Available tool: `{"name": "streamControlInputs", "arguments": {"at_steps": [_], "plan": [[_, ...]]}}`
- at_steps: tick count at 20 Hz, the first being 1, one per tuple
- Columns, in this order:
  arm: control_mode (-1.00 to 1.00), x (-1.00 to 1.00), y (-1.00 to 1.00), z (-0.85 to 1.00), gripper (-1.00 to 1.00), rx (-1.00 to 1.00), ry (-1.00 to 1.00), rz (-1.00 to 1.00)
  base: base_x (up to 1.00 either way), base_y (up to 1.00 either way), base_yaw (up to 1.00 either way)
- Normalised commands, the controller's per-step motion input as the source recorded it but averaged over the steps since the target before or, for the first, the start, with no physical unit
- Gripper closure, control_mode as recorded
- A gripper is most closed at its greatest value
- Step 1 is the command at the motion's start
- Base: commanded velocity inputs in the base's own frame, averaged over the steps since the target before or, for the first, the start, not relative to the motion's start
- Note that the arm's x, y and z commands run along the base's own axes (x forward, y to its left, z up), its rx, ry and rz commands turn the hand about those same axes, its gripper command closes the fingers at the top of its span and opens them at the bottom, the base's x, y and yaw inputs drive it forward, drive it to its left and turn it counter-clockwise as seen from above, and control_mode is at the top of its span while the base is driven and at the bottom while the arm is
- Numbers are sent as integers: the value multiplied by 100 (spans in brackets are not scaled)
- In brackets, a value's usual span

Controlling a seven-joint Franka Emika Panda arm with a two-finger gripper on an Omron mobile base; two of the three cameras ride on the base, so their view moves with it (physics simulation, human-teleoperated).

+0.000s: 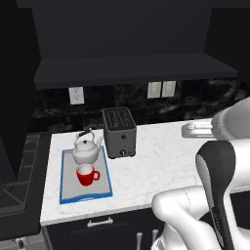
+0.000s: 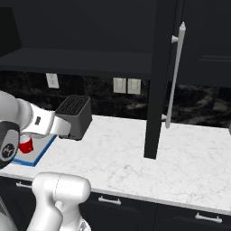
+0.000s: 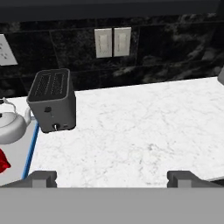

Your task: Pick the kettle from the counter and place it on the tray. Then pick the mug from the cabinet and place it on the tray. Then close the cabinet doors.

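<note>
Though small, silvery kettle (image 1: 87,150) with black handle.

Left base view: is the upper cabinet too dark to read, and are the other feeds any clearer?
Left base view: the cabinet is near black, detail lost; tray, kettle and mug evenly lit. Right base view: door handle catches light against the dark door. Hand view: counter bright, sharp, no glare.
</note>
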Motion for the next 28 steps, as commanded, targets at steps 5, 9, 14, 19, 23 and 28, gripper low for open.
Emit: {"name": "streamControlInputs", "arguments": {"at_steps": [5, 9, 14, 19, 23, 28], "plan": [[-100, -1, -32, 8, -100, 0, 0, 0, 0, 0, 0], [-100, -3, -35, 14, -100, 0, -5, 0, 0, 0, 0], [-100, -6, -32, 21, -100, 0, -12, 0, 0, 0, 0], [-100, -5, -36, 18, -100, 0, -11, 0, 0, 0, 0], [-100, -3, -27, 11, -100, 0, -11, 0, 0, 0, 0], [-100, -4, -10, 6, -100, 0, -3, -2, 0, 0, 0]]}}
